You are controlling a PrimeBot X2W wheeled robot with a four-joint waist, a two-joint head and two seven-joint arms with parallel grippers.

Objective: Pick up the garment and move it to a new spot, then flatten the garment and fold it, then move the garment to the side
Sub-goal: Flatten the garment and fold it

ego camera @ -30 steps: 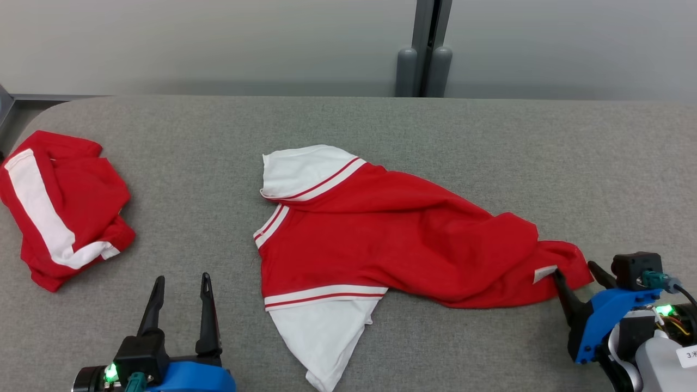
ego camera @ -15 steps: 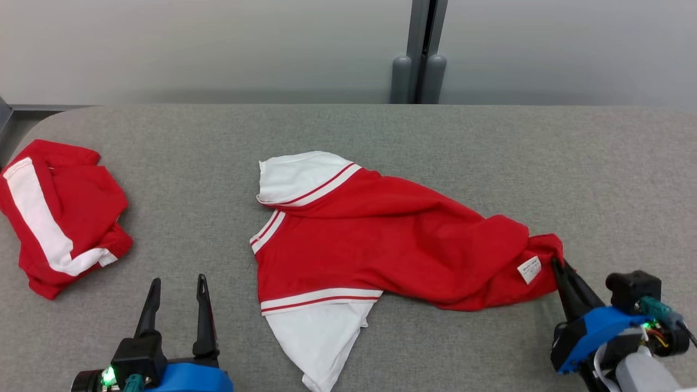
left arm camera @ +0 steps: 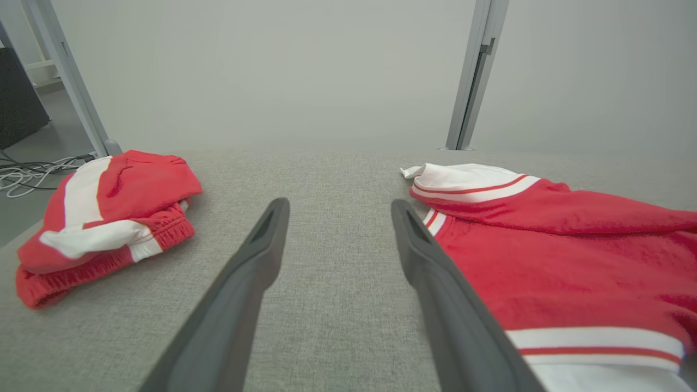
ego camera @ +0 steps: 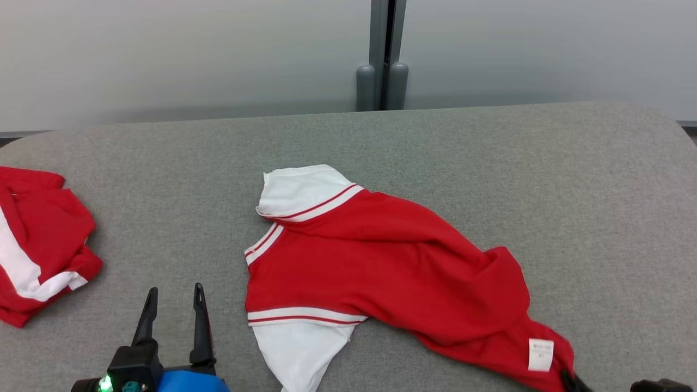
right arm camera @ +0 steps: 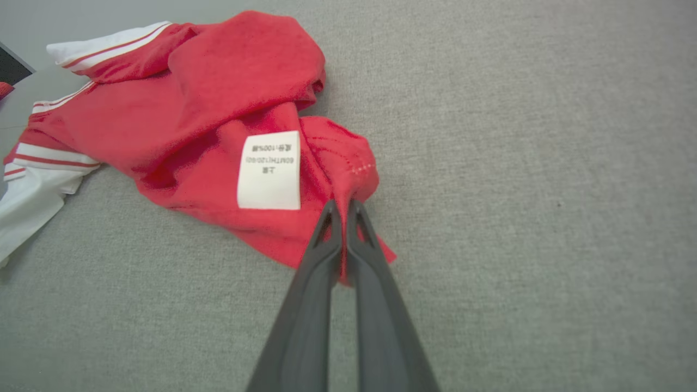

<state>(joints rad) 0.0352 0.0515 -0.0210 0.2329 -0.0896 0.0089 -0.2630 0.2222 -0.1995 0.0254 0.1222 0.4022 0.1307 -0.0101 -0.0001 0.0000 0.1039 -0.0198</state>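
Lying crumpled across the middle of the grey table (ego camera: 572, 179), the red garment (ego camera: 381, 261) stretches from its 2 white sleeves — the far sleeve (ego camera: 297, 190) and the near sleeve (ego camera: 297, 348) — out to a bunched red corner on the robot's right. That corner, just beside the white care label (right arm camera: 269, 170), is pinched by the right claw (right arm camera: 342, 209), whose fingers are closed tight on a fold of cloth with almost no gap between them. The rest of the garment rests on the table. Only the gripped corner looks drawn up a little, and it has been dragged a short way across the table toward the robot.

The left claw (ego camera: 175, 288) hovers low over bare table near the sleeve end, its fingers spread wide and holding nothing, close to the garment without touching it. Well apart, at the table's left edge, a second red-and-white piece of clothing (ego camera: 38, 256) lies in a heap.

By my reading the task is at its 1st step: the grasp is made, but carrying the garment to a new spot, flattening it, folding it and setting it aside are all left to do.
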